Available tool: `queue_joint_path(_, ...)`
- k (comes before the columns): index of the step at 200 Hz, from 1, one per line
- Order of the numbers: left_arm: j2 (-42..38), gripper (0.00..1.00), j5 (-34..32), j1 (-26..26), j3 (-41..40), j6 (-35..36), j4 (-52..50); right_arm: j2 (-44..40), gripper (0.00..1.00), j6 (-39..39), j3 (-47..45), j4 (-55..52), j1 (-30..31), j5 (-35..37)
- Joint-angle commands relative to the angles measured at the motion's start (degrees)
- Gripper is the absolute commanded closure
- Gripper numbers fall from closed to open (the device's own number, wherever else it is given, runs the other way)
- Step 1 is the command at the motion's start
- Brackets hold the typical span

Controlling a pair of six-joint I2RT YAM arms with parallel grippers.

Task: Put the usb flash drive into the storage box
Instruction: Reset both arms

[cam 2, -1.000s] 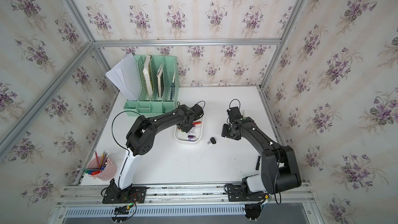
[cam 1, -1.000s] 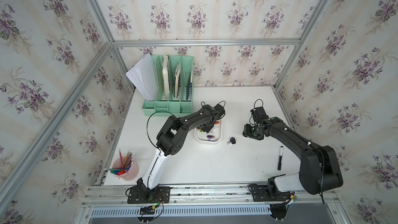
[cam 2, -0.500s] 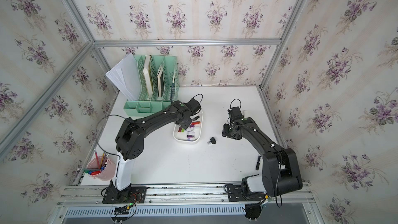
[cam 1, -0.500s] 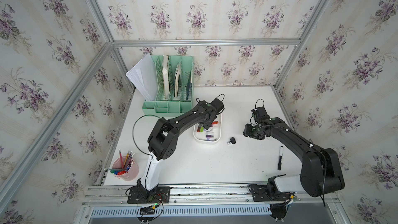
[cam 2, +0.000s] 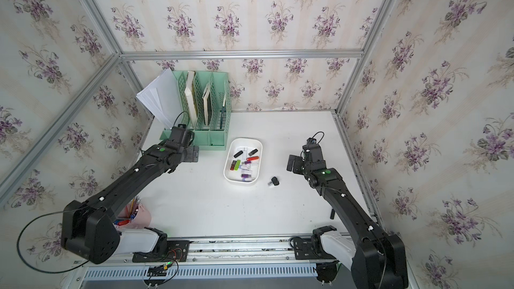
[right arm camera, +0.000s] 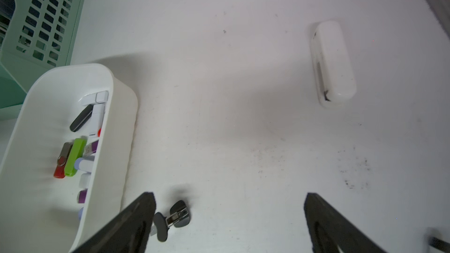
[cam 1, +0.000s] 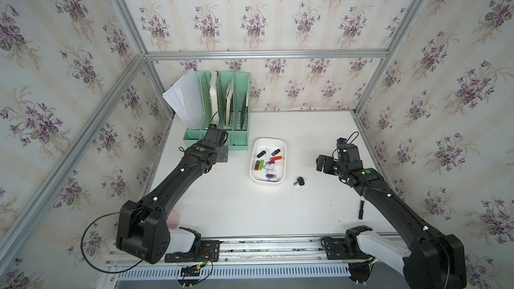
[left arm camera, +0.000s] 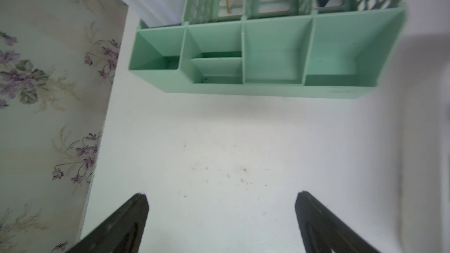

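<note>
The left gripper [left arm camera: 221, 194] hangs beside the mint-green file organizer [left arm camera: 275, 52], a slotted rigid plastic rack with open front trays. Its 2 dark fingers are spread wide with only bare white table [cam 1: 306, 134] between them, as it draws back from the storage box. Further right sits the storage box [cam 1: 264, 182], a shallow glossy white tub with rounded corners and smooth walls. It already holds a loose heap of small plastic drives [cam 1: 268, 162] in black, red, green, purple and white. 1 usb flash drive [right arm camera: 174, 216] is not yet inside: a black swivel type with a metal plug, lying flat on the table just beside the box's near right corner. The right gripper [right arm camera: 229, 194] hovers near it, jaws fully apart and empty, its fingers well above the table and to the right of the drive. The step in hand seems to be raising both open grippers clear of the table. Picking up this last drive would call for centring the jaws over it, lowering and pinching its thin, slippery body. Beyond lie a smooth white rounded case [right arm camera: 332, 64], possibly an eraser, and a black marker [cam 1: 361, 209].
</note>
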Motion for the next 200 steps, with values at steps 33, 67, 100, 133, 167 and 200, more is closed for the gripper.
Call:
queue_joint_path(33,-6.62,0.01,-6.97,6.17,-23.63,4.07,37.88,-5.25,0.0,-7.52,-13.08,26.1,0.02,13.92)
queue_joint_path(67,-7.89,0.01,-2.93,10.06,-35.03,7.23,59.21,-3.48,0.0,-7.13,-19.16,38.74,0.08,18.67)
queue_joint_path(100,-3.47,0.01,5.61,12.36,-37.19,13.42,68.99,1.06,0.0,-10.72,-24.89,54.15,0.02,22.18)
queue_joint_path(133,8.2,0.01,11.62,12.86,-37.35,15.88,79.94,8.24,0.0,-16.26,-28.69,69.85,0.04,22.93)
queue_joint_path(167,10.56,0.01,11.64,13.81,-32.78,15.07,74.2,14.43,0.0,-21.89,-29.9,82.73,-0.57,20.83)
queue_joint_path(200,10.04,0.01,11.89,13.94,-32.46,14.86,72.64,25.28,0.0,-21.35,-29.94,98.24,-3.5,14.01)
